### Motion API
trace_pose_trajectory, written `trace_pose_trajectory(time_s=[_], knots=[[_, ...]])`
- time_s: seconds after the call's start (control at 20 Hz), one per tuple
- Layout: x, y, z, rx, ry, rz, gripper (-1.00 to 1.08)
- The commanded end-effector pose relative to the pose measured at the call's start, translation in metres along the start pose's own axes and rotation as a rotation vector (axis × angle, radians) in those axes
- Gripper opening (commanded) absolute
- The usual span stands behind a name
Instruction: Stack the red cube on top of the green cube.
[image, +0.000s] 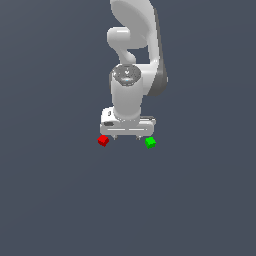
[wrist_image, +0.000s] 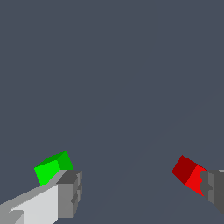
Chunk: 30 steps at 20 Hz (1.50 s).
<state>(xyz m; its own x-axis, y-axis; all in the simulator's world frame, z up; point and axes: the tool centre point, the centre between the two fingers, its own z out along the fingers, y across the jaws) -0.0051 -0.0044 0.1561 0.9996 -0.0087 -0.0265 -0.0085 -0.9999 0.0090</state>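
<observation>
In the exterior view, the tiny bright red cube (image: 103, 141) sits just off one end of the white robot gripper (image: 127, 136), and the equally tiny bright green cube (image: 150, 142) sits off the other end. The gripper's fingers (wrist_image: 70, 192) are spread wide (each cube lies just outside a fingertip, nothing pinched). Both cubes rest well apart on the plain grey-blue floor (image: 60, 200).

The exterior view looks down from high and well back, facing the arm — the gripper (image: 128, 136) sits mid-frame. The wrist view looks out close between the fingers (wrist_image: 70, 192). Both share the red cube (image: 103, 141) (wrist_image: 189, 171) and green cube (image: 150, 142) (wrist_image: 51, 168) flanking the gripper.
</observation>
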Motion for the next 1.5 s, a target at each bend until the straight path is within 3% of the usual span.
trace_pose_trajectory(time_s=[0.0,0.4,1.05,1.45], knots=[[0.000,0.000,0.000,0.000,0.000,0.000,1.00],[-0.006,0.023,0.014,0.002,0.004,0.086,1.00],[-0.054,0.112,0.074,0.011,0.020,0.451,1.00],[-0.069,0.129,0.089,0.015,0.024,0.532,1.00]])
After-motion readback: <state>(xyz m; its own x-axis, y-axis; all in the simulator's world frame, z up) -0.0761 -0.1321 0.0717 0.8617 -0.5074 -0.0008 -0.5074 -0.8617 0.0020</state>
